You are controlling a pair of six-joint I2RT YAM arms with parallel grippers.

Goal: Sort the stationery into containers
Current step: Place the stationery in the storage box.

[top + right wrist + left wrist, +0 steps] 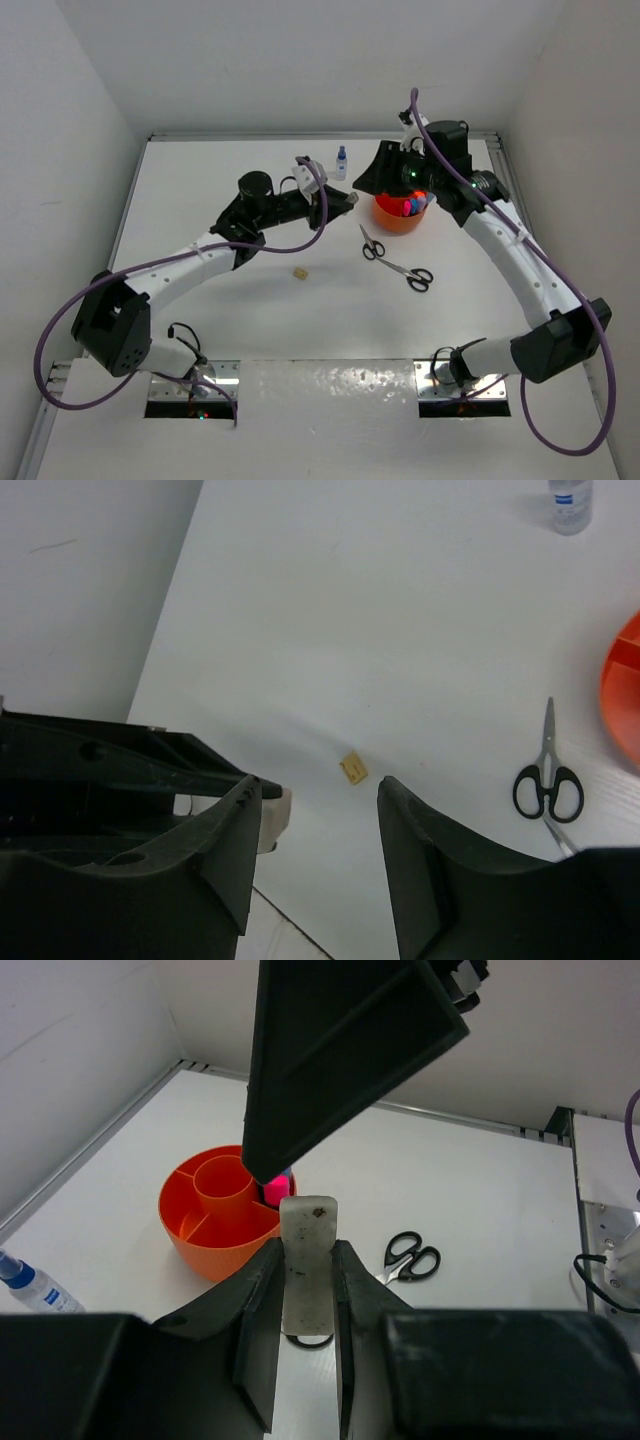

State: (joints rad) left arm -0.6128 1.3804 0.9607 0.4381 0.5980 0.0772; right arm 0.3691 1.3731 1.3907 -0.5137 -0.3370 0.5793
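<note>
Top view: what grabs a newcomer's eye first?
The bright orange tub stands out at the back of the table, pink and blue caps showing inside, with the right arm's open fingers hanging over it. Just left of it, the left fingers pinch a pale eraser; two black-handled scissors lie on its near side.

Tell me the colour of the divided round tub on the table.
The tub is orange, and it shows best in the left wrist view.

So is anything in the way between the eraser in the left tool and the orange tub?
Yes. The right tool hangs high at the back left side of the orange tub, right in front of the eraser held in the left tool. Dropping it in there looks blocked for now.
</note>
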